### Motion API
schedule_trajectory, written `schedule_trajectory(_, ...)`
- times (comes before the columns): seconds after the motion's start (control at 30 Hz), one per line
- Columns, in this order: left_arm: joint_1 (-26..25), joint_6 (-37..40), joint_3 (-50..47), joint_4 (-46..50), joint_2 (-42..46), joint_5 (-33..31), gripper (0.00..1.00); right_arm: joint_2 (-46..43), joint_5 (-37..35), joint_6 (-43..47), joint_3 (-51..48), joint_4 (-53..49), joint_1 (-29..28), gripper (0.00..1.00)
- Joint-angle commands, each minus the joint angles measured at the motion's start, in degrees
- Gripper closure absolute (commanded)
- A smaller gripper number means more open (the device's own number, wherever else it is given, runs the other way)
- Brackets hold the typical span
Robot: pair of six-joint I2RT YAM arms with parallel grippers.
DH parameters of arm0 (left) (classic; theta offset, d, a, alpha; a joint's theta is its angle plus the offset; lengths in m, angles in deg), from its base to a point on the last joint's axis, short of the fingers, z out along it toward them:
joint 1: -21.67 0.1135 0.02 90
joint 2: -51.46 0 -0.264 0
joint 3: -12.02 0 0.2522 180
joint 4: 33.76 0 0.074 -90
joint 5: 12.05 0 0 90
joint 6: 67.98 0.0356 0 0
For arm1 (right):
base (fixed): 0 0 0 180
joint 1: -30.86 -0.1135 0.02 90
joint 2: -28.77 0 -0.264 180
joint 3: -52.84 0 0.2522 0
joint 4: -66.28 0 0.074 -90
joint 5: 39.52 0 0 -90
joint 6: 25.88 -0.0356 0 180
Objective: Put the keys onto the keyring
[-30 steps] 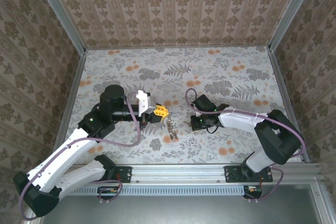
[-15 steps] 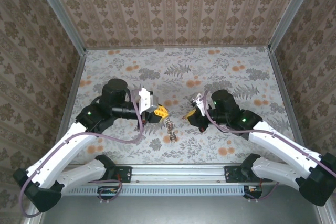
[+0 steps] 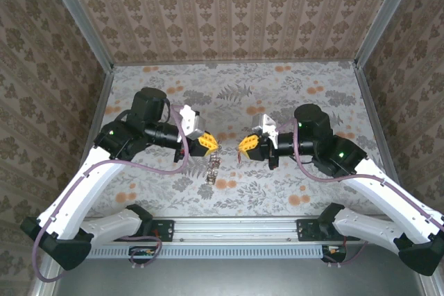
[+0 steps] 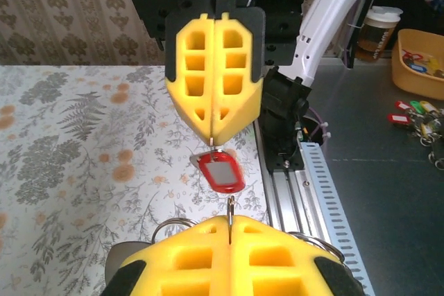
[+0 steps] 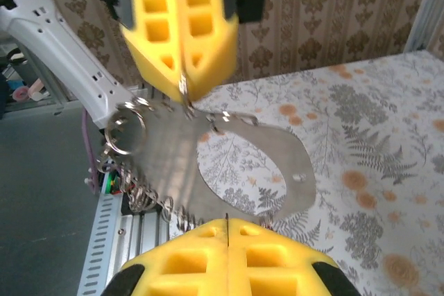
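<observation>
While both arms hover above the flower-patterned desk (image 3: pixel 312 102), the left end effector (image 3: pixel 206 142) is pinched tight on the thin grey-silver oval metal keyring (image 5: pixel 281 145) — small rings and a chain dangle off it. Facing it, close by, the right end effector (image 3: pixel 248 143) is clamped together on a tiny red-headed plastic key (image 4: pixel 220 173) — it hangs just below the tip.

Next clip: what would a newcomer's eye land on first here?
The two yellow-fingered hands face each other above the middle of the floral table: the left hand and the right hand, both shut, close but apart. From the right hand hangs a key with a red head, seen in the left wrist view. From the left hand dangles the silvery keyring with its small rings.
</observation>
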Motion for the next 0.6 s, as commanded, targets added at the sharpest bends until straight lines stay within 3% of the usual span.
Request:
schedule_trajectory(0.0,0.45,3.58,2.99,2.83,-0.86,3.89,1.00,-0.03,-2.64,2.22,2.36,0.63,-2.45,1.00)
schedule_trajectory(0.2,0.78,3.74,2.53,2.00,-1.00,4.35,1.00,0.58,-11.42,1.92,2.55,2.50,-6.41,1.00)
schedule_trajectory(0.57,1.05,3.96,1.90,1.69,-0.56,5.06,1.00,1.29,-13.78,1.16,3.52,7.25,-9.30,1.00)
